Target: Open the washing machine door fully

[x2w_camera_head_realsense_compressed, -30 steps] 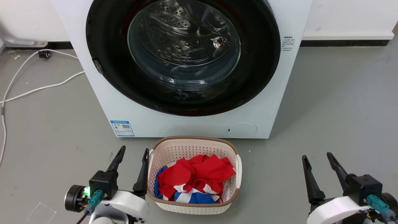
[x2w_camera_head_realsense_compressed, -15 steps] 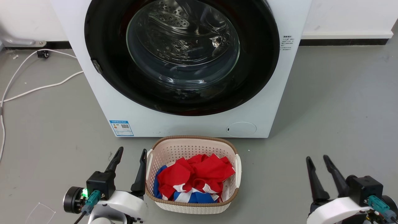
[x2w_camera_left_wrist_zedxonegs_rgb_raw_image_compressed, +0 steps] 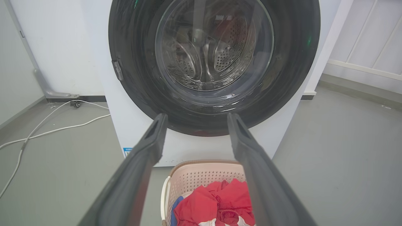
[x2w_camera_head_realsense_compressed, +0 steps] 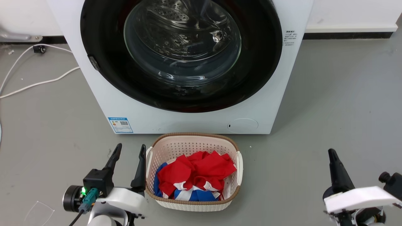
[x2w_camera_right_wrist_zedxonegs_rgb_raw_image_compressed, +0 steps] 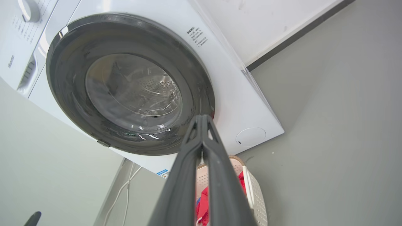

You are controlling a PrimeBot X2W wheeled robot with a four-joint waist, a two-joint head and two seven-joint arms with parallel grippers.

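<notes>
I am seeing the left end effector (x2w_camera_head_realsense_compressed: 130,151) hanging released, its two long dark fingers spread wide, gripping nothing. Its inner finger is standing just beside the left rim of the basket (x2w_camera_head_realsense_compressed: 192,136); I cannot tell whether they are touching. In the left wrist view the same end effector (x2w_camera_left_wrist_zedxonegs_rgb_raw_image_compressed: 197,117) is framing the lower part of the washing machine door (x2w_camera_left_wrist_zedxonegs_rgb_raw_image_compressed: 213,59) from well apart. The right end effector (x2w_camera_right_wrist_zedxonegs_rgb_raw_image_compressed: 202,118) is clenched, its fingers pressing together along their length with nothing between them. It is hovering over the grey floor (x2w_camera_head_realsense_compressed: 345,94), off the machine's right front corner (x2w_camera_head_realsense_compressed: 333,157).

The basket, cream perforated plastic with a brown woven rim, is sitting on the floor just in front of the washing machine (x2w_camera_head_realsense_compressed: 276,103). It is holding crumpled clothes (x2w_camera_head_realsense_compressed: 194,174) in red, blue and white.

The washing machine door (x2w_camera_head_realsense_compressed: 182,50) is lying shut, flat against the white front. It is a glossy black disc around a clear domed glass centre, nearly as wide as the machine, with the perforated steel drum showing through it (x2w_camera_right_wrist_zedxonegs_rgb_raw_image_compressed: 130,84).
</notes>
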